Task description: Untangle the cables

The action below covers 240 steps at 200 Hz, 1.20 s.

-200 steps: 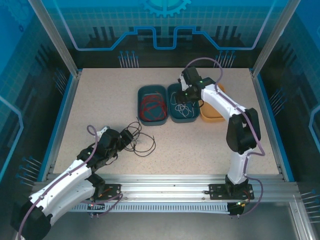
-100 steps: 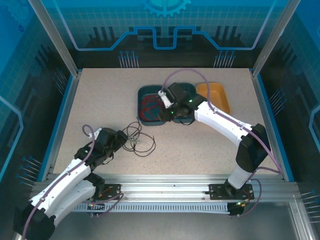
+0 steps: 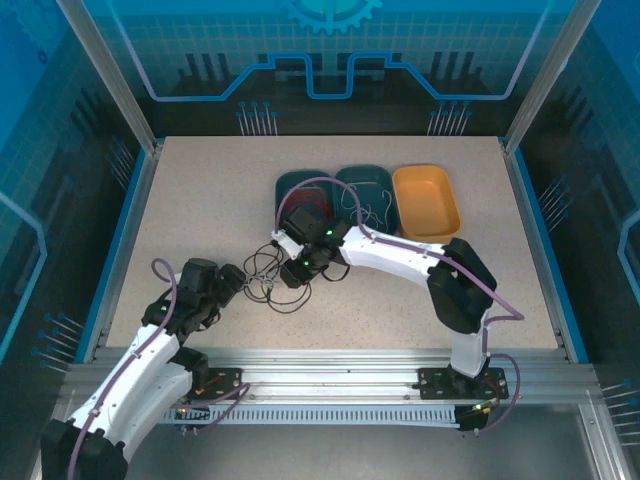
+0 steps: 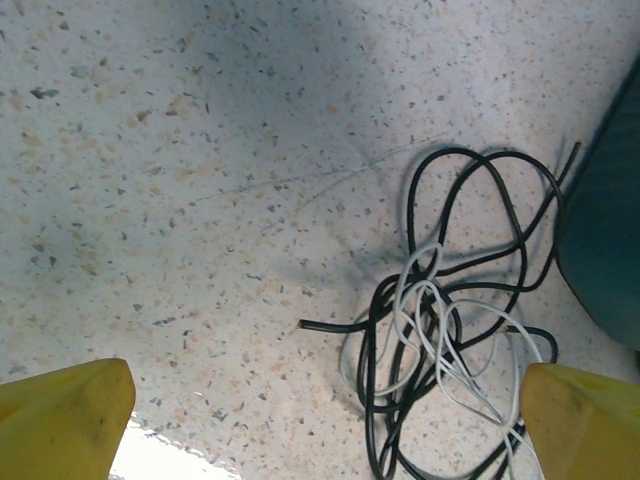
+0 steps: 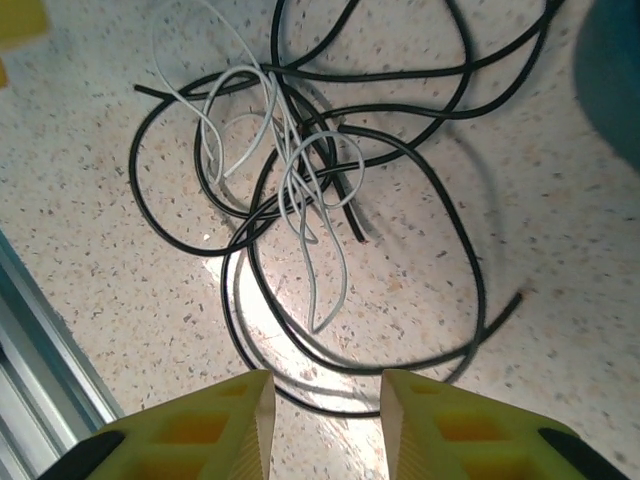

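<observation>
Black-and-white cable tangle (image 3: 264, 274) on table (image 3: 200, 200), 7 o'clock of red-cable tray (image 3: 300, 175). Left gripper (image 4: 322, 425) spread wide, empty. Right gripper (image 5: 325, 420) narrowly parted, empty, tangle at its 12 o'clock. Risk: pinching both colours together would likely cinch the knot.

Your top camera looks steeply down from high behind the near edge and takes in the whole worktop (image 3: 200, 200). Both wrist cameras hang close over that surface, facing down from opposite sides. All three views share the black-and-white cable tangle (image 3: 268, 278).
</observation>
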Each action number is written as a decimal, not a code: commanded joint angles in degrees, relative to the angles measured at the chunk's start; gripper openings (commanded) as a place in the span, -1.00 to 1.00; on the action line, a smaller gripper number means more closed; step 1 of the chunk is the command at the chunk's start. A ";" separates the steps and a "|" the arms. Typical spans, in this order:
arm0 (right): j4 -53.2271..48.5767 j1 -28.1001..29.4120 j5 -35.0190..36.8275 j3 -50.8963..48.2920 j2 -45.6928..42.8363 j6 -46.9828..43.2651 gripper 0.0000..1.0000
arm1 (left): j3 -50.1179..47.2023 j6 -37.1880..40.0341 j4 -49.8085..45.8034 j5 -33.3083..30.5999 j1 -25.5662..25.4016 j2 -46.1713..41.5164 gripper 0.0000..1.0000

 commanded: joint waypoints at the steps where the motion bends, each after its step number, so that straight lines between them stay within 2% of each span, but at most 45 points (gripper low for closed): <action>1: 0.29 0.71 -1.27 4.07 3.00 0.13 -0.32 | -1.57 -0.33 -0.47 2.13 0.58 -0.95 0.98; 38: -1.68 2.27 0.57 8.68 7.61 -1.77 -0.32 | -2.15 -0.73 0.10 2.97 0.62 -0.96 0.98; 161: -6.38 7.36 9.73 17.31 16.38 -4.97 -0.15 | -2.90 -1.73 1.23 3.68 0.67 -0.91 0.98; 196: -7.79 7.26 15.41 19.74 18.02 -4.13 -0.23 | -2.97 -1.92 1.38 3.94 0.68 -1.03 0.99; 224: -8.65 6.95 16.03 21.30 19.41 -4.30 -0.28 | -3.03 -1.96 1.59 4.03 0.69 -1.03 0.98; 240: -9.36 6.76 16.12 22.29 20.21 -4.05 -0.38 | -3.11 -2.06 1.77 4.12 0.67 -1.03 0.98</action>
